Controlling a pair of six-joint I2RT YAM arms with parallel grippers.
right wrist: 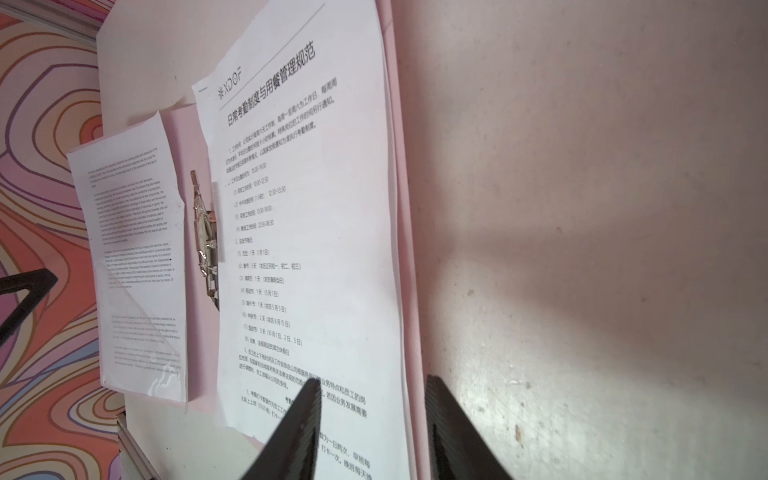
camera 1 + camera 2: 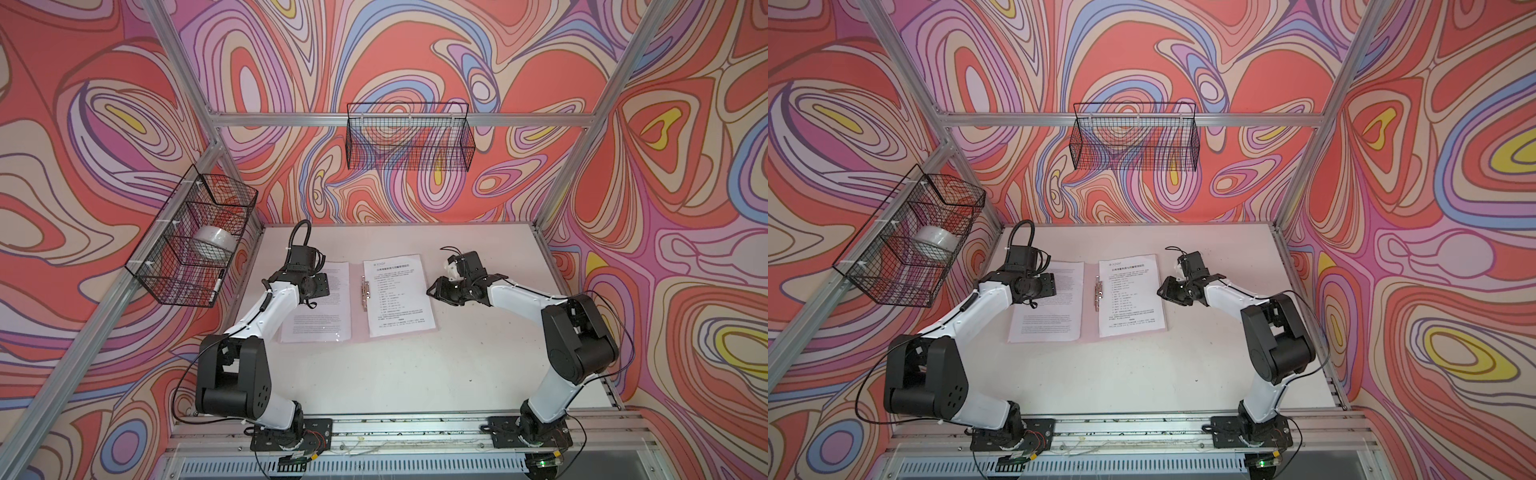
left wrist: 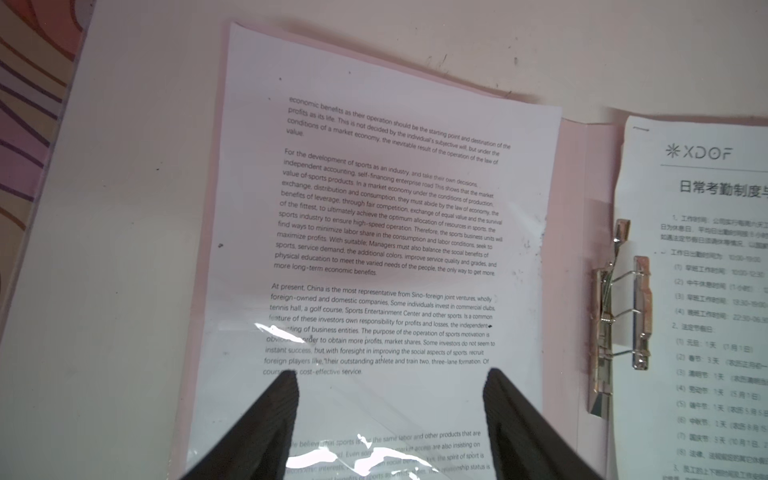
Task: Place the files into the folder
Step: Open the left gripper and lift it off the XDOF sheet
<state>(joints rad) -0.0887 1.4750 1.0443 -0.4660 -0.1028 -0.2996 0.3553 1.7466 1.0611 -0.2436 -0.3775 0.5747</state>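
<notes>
Folder (image 2: 356, 326) lies open on the table (image 2: 415, 374), clip (image 2: 365, 293) at its spine. Files (image 2: 399, 299) rest on the flap right of the clip, and there's one more sheet (image 2: 318, 320) left of it. Left gripper (image 3: 390, 374) hangs over that sheet, jaws wide, empty. Right gripper (image 1: 374, 380) straddles the files' edge far from the clip, jaws partly apart, gripping nothing.

You have one folder (image 2: 356, 328) with one metal clip (image 2: 365, 293) at its spine. One printed sheet (image 2: 328, 316) shows on its left half. The pile (image 2: 399, 299) on its right half shows more than one edge, but you cannot count the sheets. There are two wire baskets, the side basket (image 2: 166, 286) and the back basket (image 2: 409, 153), one white roll (image 2: 212, 245), and two arms, the left arm (image 2: 257, 316) and the right arm (image 2: 519, 295).
</notes>
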